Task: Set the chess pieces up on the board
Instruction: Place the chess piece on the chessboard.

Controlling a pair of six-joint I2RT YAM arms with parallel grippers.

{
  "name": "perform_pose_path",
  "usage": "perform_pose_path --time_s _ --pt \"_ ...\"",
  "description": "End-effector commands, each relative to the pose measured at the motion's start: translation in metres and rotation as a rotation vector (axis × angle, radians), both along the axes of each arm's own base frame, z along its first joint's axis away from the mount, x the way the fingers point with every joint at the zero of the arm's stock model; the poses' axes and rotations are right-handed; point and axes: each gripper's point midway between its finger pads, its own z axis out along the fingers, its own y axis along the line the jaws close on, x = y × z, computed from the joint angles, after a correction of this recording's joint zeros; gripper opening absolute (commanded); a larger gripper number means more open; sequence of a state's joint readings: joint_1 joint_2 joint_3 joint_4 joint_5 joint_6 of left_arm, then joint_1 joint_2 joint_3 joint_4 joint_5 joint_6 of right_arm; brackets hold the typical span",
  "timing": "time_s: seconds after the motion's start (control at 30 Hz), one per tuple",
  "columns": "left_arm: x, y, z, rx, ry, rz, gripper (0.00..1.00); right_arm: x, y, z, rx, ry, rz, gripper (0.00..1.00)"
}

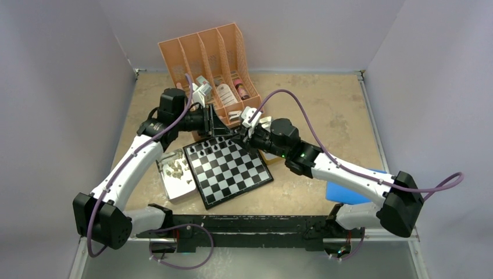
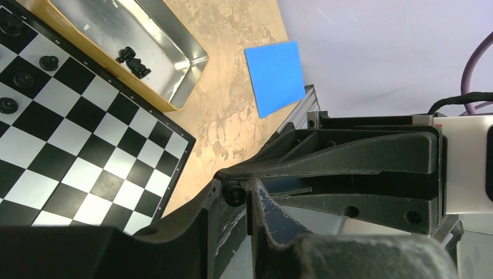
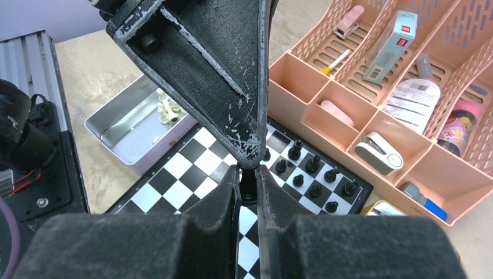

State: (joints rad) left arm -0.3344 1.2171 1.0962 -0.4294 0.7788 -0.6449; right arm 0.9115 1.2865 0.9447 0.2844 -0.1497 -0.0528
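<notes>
The board [image 1: 232, 174] lies at mid table with several black chess pieces [image 1: 212, 148] on its far rows, also seen in the right wrist view as black pieces [image 3: 314, 174]. Both grippers meet above the board's far edge. My right gripper [image 3: 249, 174] is shut on a black chess piece [image 3: 248, 189]. My left gripper [image 2: 235, 195] reaches the same black piece [image 2: 234, 193] from the other side, its fingers [image 3: 232, 87] closing on it. Beige pieces [image 1: 174, 170] lie in a tray to the left of the board. Two more black pieces [image 2: 134, 61] lie in another tray.
A pink desk organizer [image 1: 215, 58] with bottles and boxes stands just behind the board. A silver tray [image 1: 174, 186] sits at the board's left edge and a gold-rimmed tray [image 2: 186, 81] at its right. A blue sheet [image 1: 349, 192] lies at the right under my right arm.
</notes>
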Motion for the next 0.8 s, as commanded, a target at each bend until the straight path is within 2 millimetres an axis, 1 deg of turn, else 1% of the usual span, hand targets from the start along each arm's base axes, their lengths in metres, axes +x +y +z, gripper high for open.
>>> perform_pose_path --time_s 0.0,0.17,0.3,0.37,0.47,0.57,0.63,0.77 --pt "0.004 -0.002 0.005 -0.023 -0.025 -0.006 0.2 -0.002 0.0 0.026 0.083 -0.047 0.001 0.08" --pt "0.008 -0.003 0.004 -0.018 -0.033 -0.007 0.11 0.0 -0.002 0.019 0.073 -0.041 -0.013 0.1" --pt "0.013 0.0 0.002 0.011 -0.05 0.015 0.06 0.0 -0.006 0.007 0.061 -0.016 -0.035 0.2" --pt "0.016 0.001 0.001 0.022 -0.061 0.023 0.05 -0.003 -0.01 0.004 0.067 -0.003 -0.039 0.28" --pt "0.023 0.005 -0.001 0.055 -0.08 0.051 0.04 -0.004 -0.017 0.003 0.101 0.034 -0.083 0.45" --pt "0.034 0.011 -0.004 0.108 -0.11 0.103 0.03 -0.003 -0.027 -0.001 0.123 0.052 -0.132 0.64" --pt "0.043 0.016 -0.006 0.153 -0.134 0.144 0.03 -0.002 -0.033 -0.004 0.133 0.066 -0.168 0.74" --pt "0.059 0.026 -0.01 0.262 -0.19 0.235 0.02 0.005 -0.046 -0.014 0.142 0.109 -0.263 0.89"
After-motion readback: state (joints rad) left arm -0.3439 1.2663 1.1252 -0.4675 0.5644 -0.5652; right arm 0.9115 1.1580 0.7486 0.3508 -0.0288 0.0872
